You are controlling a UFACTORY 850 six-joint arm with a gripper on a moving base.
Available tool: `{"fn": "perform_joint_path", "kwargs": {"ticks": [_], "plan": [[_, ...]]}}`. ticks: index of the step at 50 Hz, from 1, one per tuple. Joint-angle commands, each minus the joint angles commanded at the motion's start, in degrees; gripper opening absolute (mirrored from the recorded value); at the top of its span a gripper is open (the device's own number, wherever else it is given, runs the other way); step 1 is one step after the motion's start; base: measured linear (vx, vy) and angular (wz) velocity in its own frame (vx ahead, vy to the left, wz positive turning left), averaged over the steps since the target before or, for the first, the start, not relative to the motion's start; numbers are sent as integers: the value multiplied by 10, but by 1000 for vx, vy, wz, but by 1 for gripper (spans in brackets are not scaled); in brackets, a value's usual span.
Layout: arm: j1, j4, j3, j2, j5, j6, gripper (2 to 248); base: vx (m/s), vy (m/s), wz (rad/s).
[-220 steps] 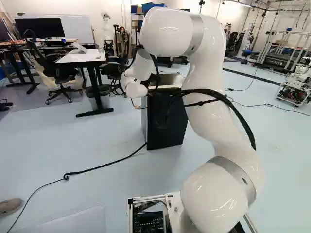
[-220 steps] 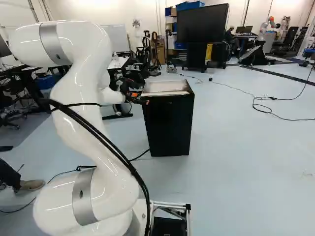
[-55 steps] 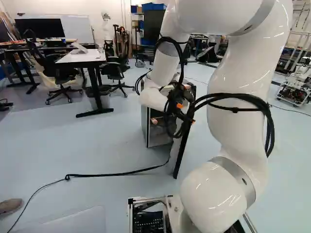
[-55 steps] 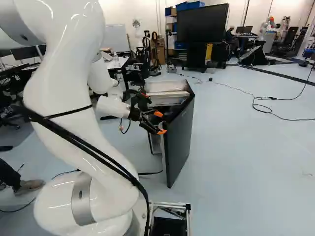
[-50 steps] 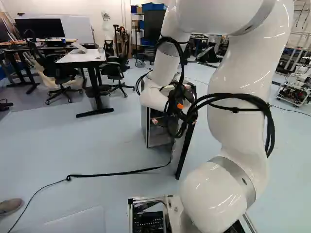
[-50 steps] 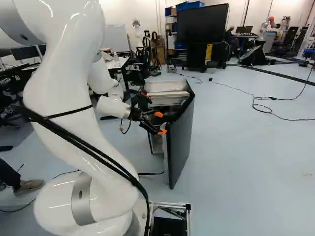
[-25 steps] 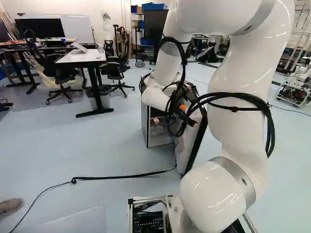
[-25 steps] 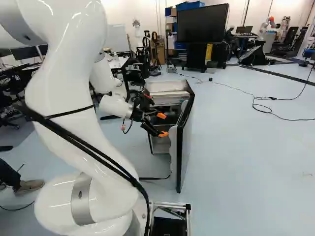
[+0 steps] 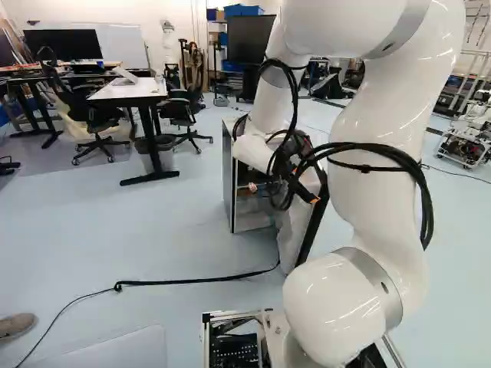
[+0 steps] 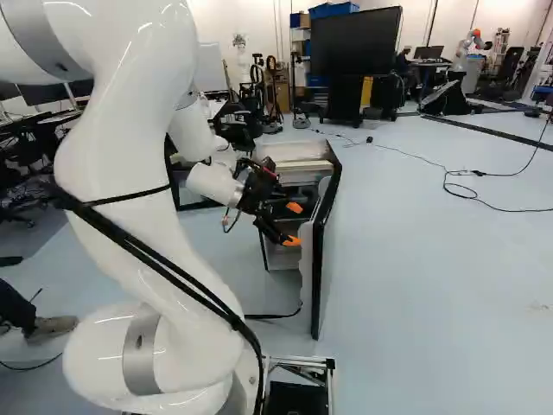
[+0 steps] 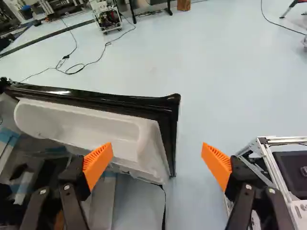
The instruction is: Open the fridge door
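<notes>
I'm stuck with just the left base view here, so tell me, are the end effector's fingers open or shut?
Observer: Open. In the wrist view the end effector has its orange pads standing wide apart.
Operator: Okay, what's on the inside of the fridge door?
Observer: The wrist view shows a long white bin set just inside the door's dark edge.
Operator: And which side of the door is the end effector on?
Observer: The inner side. The right base view shows it in front of the fridge's open cabinet, not out past the door's outer face.
</notes>
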Motion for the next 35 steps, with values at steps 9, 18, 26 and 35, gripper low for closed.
{"fn": "perform_joint_path", "kwargs": {"ticks": [9,18,26,35], "plan": [[-21,13,-13,-8,0,0,247,0,0,0],[-47,19,-33,-21,0,0,247,0,0,0],[-71,20,-55,-35,0,0,247,0,0,0],[-97,27,-82,-51,0,0,247,0,0,0]]}}
